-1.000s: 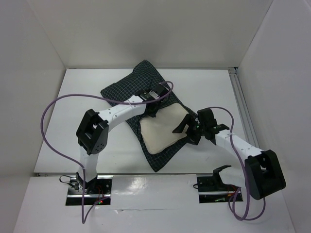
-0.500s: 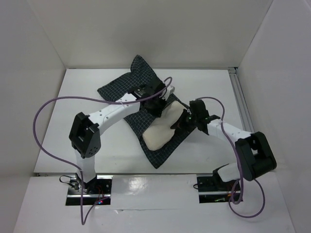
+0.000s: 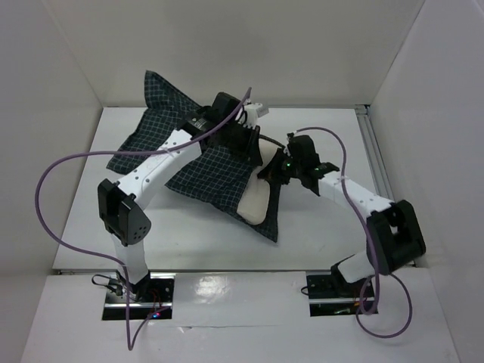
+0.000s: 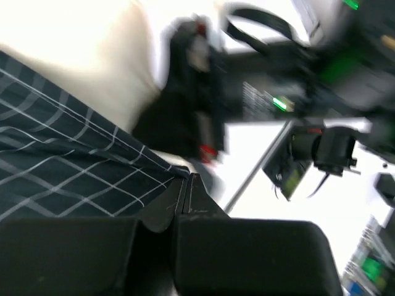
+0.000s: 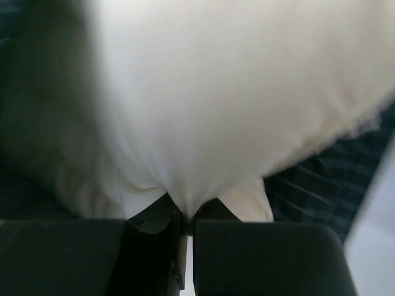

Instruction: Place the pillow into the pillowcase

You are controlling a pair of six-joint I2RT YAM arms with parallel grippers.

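My worry on the left: the left claw (image 4: pixel 185 185) is clenched on only a thin hem of the pillowcase (image 4: pixel 62 179), so a hard lift could pull that edge free and let the mouth drop shut. The cloth trails away from its tips and drapes down to the table (image 3: pixel 189 234).

On the right, the right claw (image 5: pixel 185 216) grasps a small pinch of the pillow (image 5: pixel 234 92). Pushed too fast, the pinch slips or the cushion buckles against the cover. The pillow bulges straight ahead of those tips, touching them. With this blur, I can't be sure how much sits inside.
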